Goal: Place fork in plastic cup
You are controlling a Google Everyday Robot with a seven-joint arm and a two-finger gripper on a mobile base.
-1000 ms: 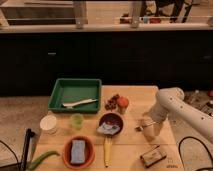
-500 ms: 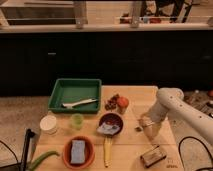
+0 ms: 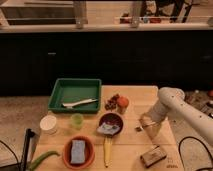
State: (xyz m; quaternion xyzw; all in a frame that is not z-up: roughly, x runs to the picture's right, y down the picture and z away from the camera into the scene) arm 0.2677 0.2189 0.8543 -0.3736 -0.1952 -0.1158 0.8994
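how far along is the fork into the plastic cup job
Done: nothing yet. The fork lies on the right side of the table, well apart from the plastic cup. In hand: the tool is down right at the fork; whether it has a grip cannot be told. Left: lift the fork, carry it left past the dark red bowl, and put it in the plastic cup.

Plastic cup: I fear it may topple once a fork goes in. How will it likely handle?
The plastic cup looks small and translucent, so it is probably light and easily nudged. It stands upright and narrow, so a leaning fork might tip it. The pincer is low by the fork, well away from the cup.
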